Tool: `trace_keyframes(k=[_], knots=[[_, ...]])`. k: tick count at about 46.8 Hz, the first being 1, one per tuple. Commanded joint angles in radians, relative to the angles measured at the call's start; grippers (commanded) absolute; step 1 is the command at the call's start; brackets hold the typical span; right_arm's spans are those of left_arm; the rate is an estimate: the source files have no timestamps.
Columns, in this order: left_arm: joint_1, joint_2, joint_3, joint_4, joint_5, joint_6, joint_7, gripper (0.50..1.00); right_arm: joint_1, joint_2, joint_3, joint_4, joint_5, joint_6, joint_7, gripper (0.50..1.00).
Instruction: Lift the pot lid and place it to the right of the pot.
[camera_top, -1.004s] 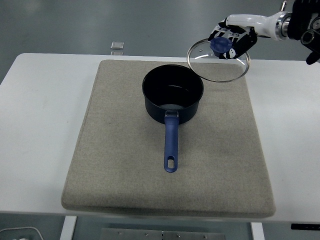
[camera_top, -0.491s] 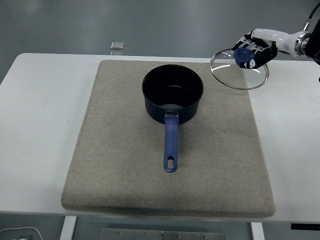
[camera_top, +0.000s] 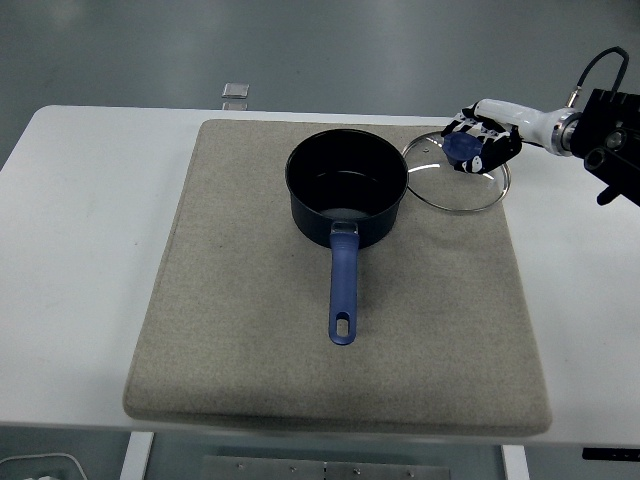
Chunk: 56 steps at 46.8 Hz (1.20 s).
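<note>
White counter (camera_top: 90, 200) under a grey mat (camera_top: 240, 330), dark pot (camera_top: 346, 190) near the middle with its blue handle toward the near edge. Glass lid (camera_top: 456, 173) low over the mat, just right of the pot. Right robot hand (camera_top: 480, 145) clenched on the lid's blue knob (camera_top: 462, 148).

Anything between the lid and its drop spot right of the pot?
Nothing visible. The right hand grips the glass lid by its blue knob, directly over bare mat just right of the pot. The lid's left rim sits close beside the pot wall; contact with the mat can't be judged.
</note>
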Motion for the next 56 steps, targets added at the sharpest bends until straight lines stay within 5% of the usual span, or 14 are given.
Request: trace_keyframes(k=[1, 4, 18, 25, 56], knots=[[0.0, 0.0, 0.0, 0.0, 0.0, 0.0, 0.0, 1.0, -0.003, 0.008, 0.008, 0.0, 0.001, -0.002, 0.0, 0.78], [0.0, 0.0, 0.0, 0.0, 0.0, 0.0, 0.0, 1.0, -0.003, 0.008, 0.009, 0.0, 0.001, 0.0, 0.0, 0.86], [0.0, 0.0, 0.0, 0.0, 0.0, 0.0, 0.0, 1.0, 0.012, -0.018, 0.055, 0.0, 0.081, 0.024, 0.02, 0.878], [0.0, 0.0, 0.0, 0.0, 0.0, 0.0, 0.0, 1.0, 0.021, -0.027, 0.11, 0.0, 0.205, 0.132, 0.026, 0.893], [0.0, 0.0, 0.0, 0.0, 0.0, 0.0, 0.0, 1.0, -0.011, -0.02, 0.137, -0.004, 0.992, 0.193, 0.016, 0.893]])
